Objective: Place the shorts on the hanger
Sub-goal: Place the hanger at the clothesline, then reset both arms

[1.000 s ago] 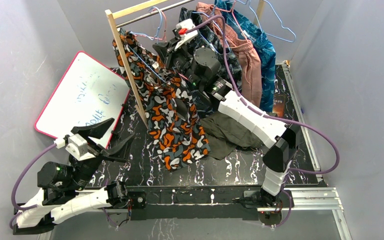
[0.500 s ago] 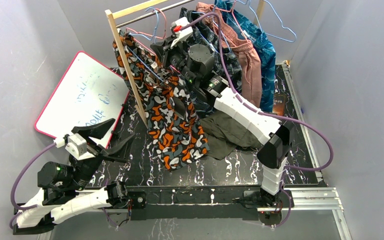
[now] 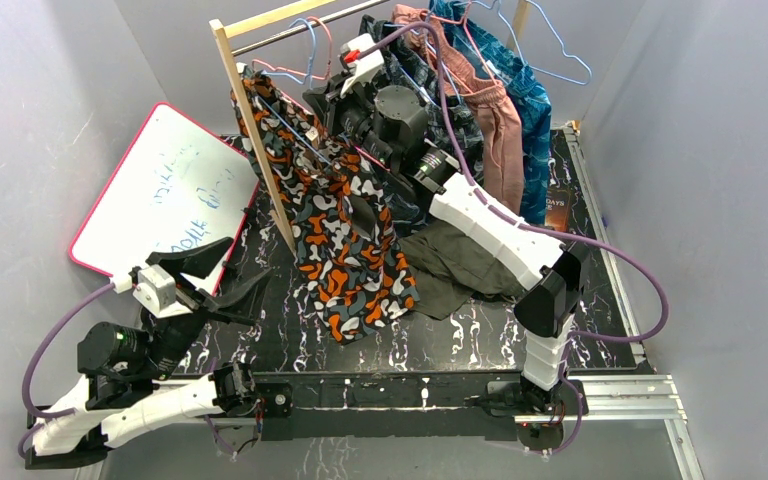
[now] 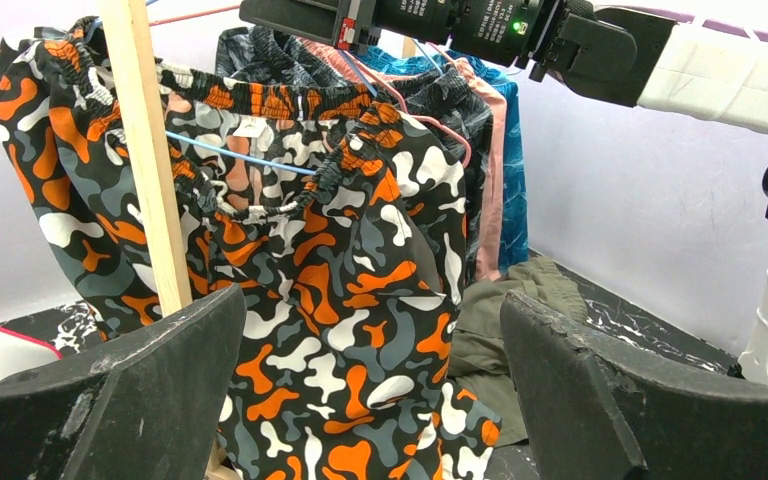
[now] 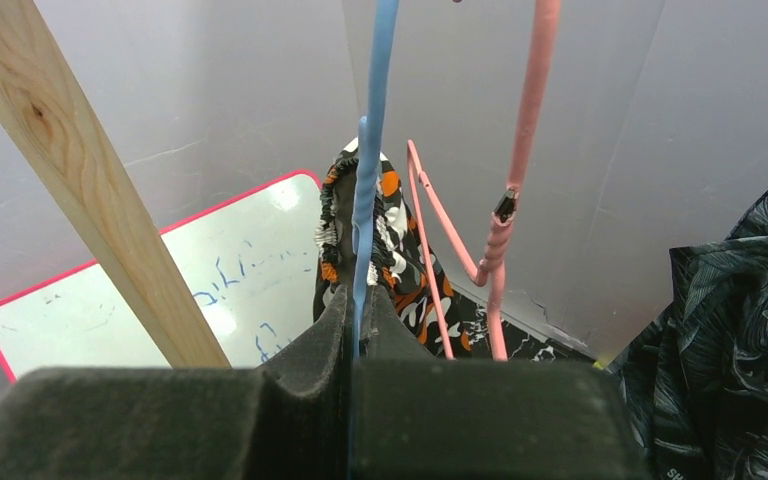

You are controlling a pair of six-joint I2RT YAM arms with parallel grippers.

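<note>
The camouflage shorts [image 3: 345,240] hang from the light-blue hanger [image 3: 295,130], and their lower end rests on the black table. My right gripper [image 3: 320,100] is up by the rack. It is shut on the hanger [image 5: 370,150], whose thin wire runs between the pressed fingers, with the shorts [image 5: 390,240] dangling below. The waistband of the shorts [image 4: 330,300] is threaded over the hanger's blue wire [image 4: 240,155]. My left gripper [image 3: 243,258] stands open at the near left, apart from the shorts. Nothing is between its fingers [image 4: 110,400].
A wooden post [image 3: 255,130] and a metal rail form the rack. The rail carries pink hangers [image 5: 505,230] and several hung garments [image 3: 500,110]. Olive-green shorts [image 3: 460,265] lie crumpled on the table. A pink-rimmed whiteboard [image 3: 165,190] leans at the left.
My right gripper has moved the hanger and shorts only slightly. The left arm has stayed still and open.
</note>
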